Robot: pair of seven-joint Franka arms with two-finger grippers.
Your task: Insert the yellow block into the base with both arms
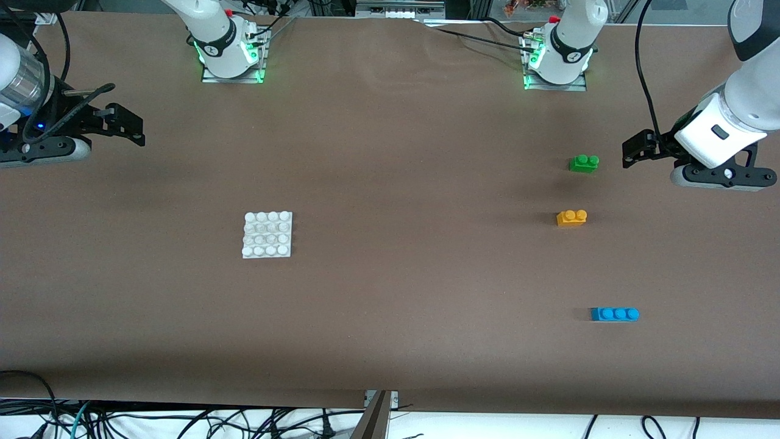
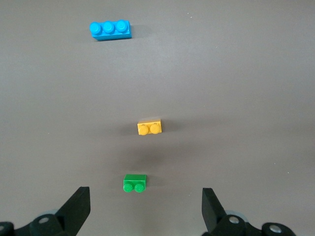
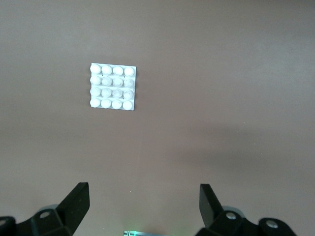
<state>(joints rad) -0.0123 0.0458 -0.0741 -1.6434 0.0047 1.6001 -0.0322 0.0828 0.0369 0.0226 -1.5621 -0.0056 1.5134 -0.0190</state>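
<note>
The desk (image 1: 390, 305) was a plain matte brown. On it the yellow block (image 1: 571, 217) was orange-yellow, one brick (image 1: 584, 163) bright green, and the long brick (image 1: 614, 314) sky blue. The base (image 1: 267, 235) was white, studded in a four-by-four grid. Both arms were white, each end effector black.

- The front view looks down from high across the table (image 1: 390, 341), facing the two arm bases along its top edge, and takes in the whole tabletop.
- The left wrist view looks down past its own spread fingers (image 2: 78, 206) at the green brick (image 2: 134, 183), yellow block (image 2: 150, 127) and blue brick (image 2: 110, 29), all shared with the front view.
- The right wrist view looks down past its fingers (image 3: 76, 204) at the base (image 3: 112, 86), shared with the front view only.
</note>
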